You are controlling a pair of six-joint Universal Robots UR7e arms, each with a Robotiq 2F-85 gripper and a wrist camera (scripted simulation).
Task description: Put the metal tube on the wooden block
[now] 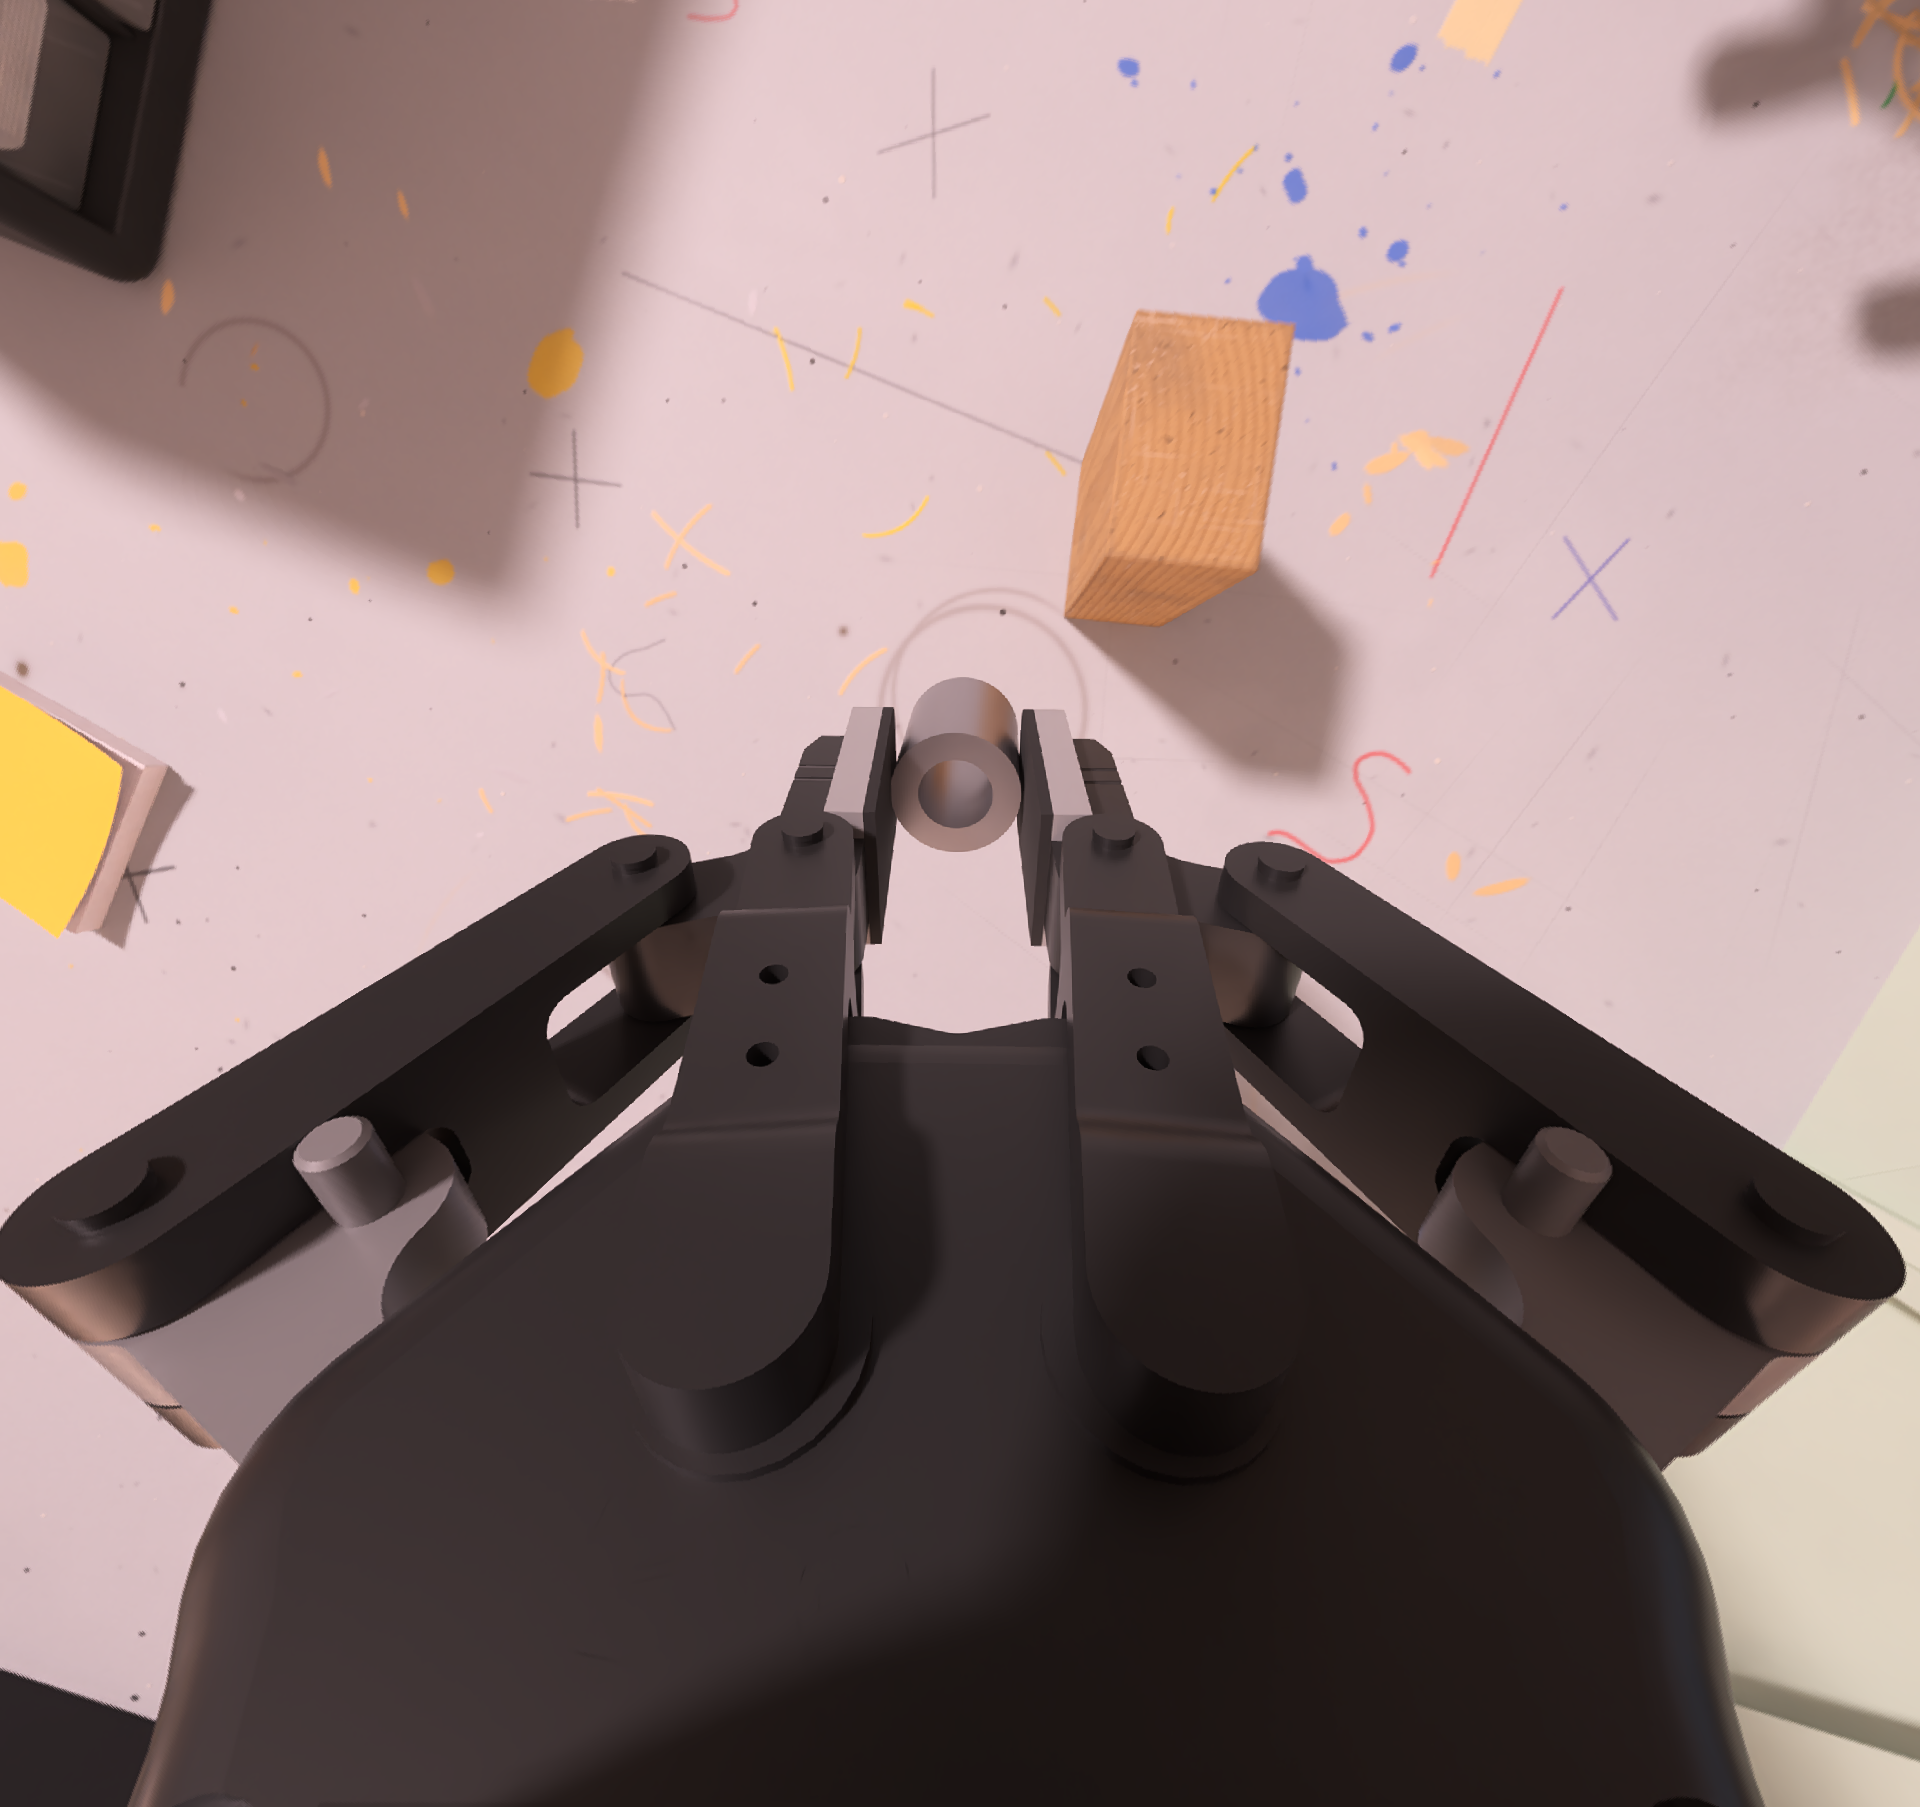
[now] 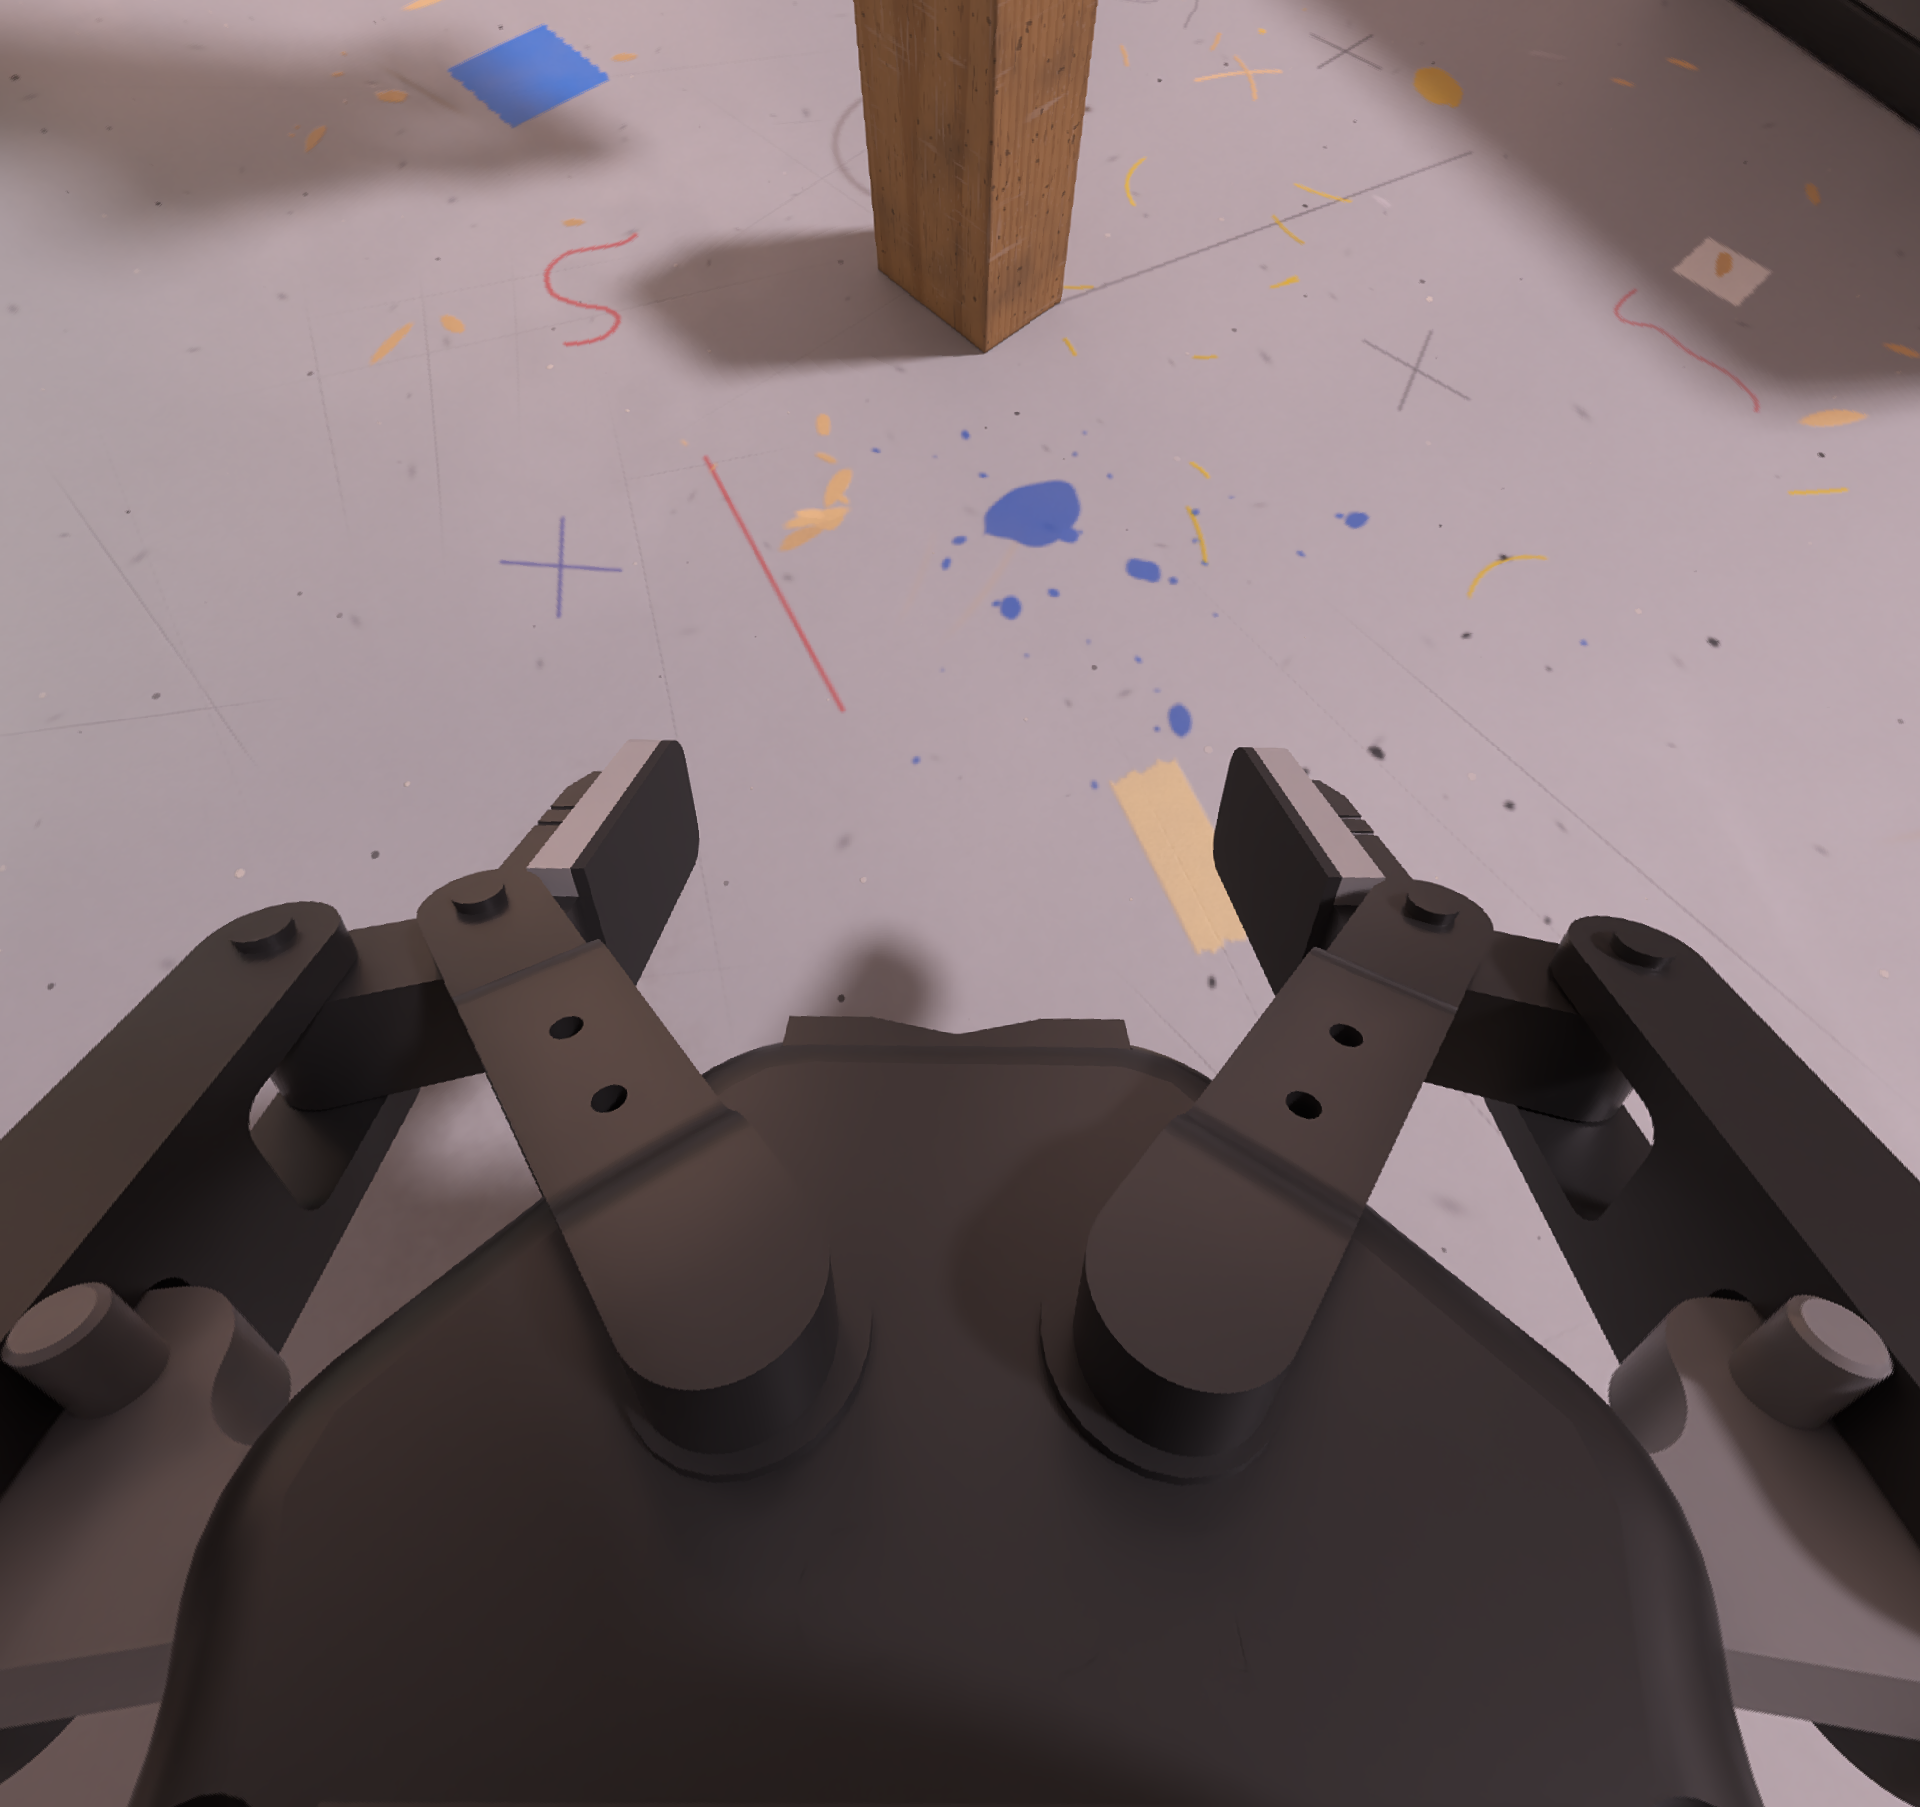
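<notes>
Metal tube point(image 1: 954, 768), a short, thick-walled grey cylinder with a smooth matte surface and an open bore, is sitting clenched between the pads of the black left claw point(image 1: 956, 801), above the pale, paint-speckled worktop point(image 1: 727, 199). Just beyond it, the tall rectangular wooden block point(image 1: 1179, 469) is standing upright, showing fine grain. The right claw point(image 2: 956, 843) is hanging released, holding nothing.
</notes>
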